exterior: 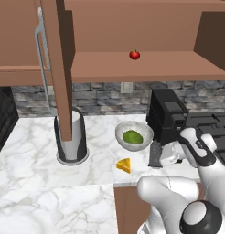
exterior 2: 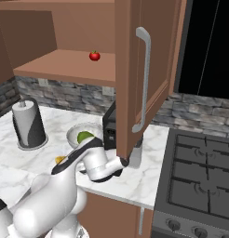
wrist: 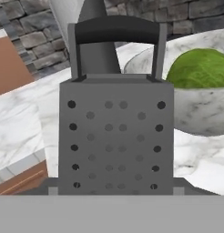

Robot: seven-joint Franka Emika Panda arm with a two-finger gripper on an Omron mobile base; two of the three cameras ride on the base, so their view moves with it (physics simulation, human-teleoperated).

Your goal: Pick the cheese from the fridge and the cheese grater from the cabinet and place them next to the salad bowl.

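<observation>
1. Cheese grater [wrist: 116, 132] upright on table [exterior: 36, 151], just beside salad bowl [exterior: 134, 135]; cheese [exterior: 124, 165] near bowl.
2. Pincer [exterior: 156, 155] at grater (spread or pinching: cannot tell).
3. Risk: careless retreat tips grater into bowl.

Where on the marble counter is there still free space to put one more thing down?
Free: marble left of the tall grey cylinder, and in front of it, left of the cheese. Crowded: around the salad bowl, between cheese, cheese grater and black coffee machine.
</observation>
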